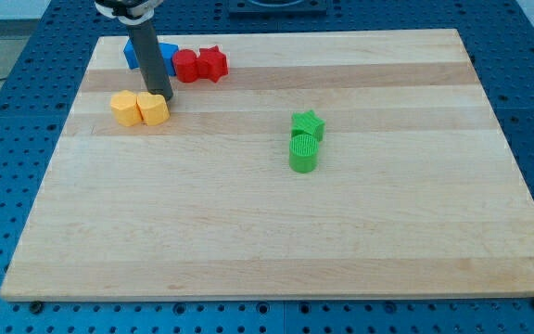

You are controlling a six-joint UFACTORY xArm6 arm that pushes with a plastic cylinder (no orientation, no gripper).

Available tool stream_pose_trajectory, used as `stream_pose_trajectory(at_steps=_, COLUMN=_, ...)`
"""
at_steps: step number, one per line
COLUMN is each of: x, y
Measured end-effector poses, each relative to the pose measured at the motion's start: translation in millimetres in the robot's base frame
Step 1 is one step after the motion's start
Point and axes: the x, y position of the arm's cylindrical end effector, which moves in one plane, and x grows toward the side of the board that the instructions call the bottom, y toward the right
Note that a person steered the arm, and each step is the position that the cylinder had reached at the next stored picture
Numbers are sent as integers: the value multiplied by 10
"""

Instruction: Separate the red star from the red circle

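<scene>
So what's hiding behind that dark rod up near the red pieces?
Behind the rod, blue blocks peek out on both sides; their shapes and number are hidden by it. My tip sits just above the two yellow blocks, left of the red circle and red star.

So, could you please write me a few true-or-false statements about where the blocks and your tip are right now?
1. The red star touches the red circle. True.
2. My tip sits between the two green blocks. False: it is at the view's upper left, just above the yellow blocks.
3. The green star lies right beside the green cylinder. True.
4. The blue blocks lie at the view's bottom right. False: they are at the top left, partly hidden behind the rod.
5. The red star is to the view's left of the red circle. False: it is on the right.
</scene>
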Motion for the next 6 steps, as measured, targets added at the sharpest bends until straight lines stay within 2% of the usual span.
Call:
stream_pose_trajectory(at_steps=2, x=-297, y=-382)
stream_pose_trajectory(at_steps=3, x=-367, y=-20)
stream_pose_trajectory(at_steps=5, x=-496, y=-15)
stream_pose_trajectory(at_steps=6, x=-697, y=432)
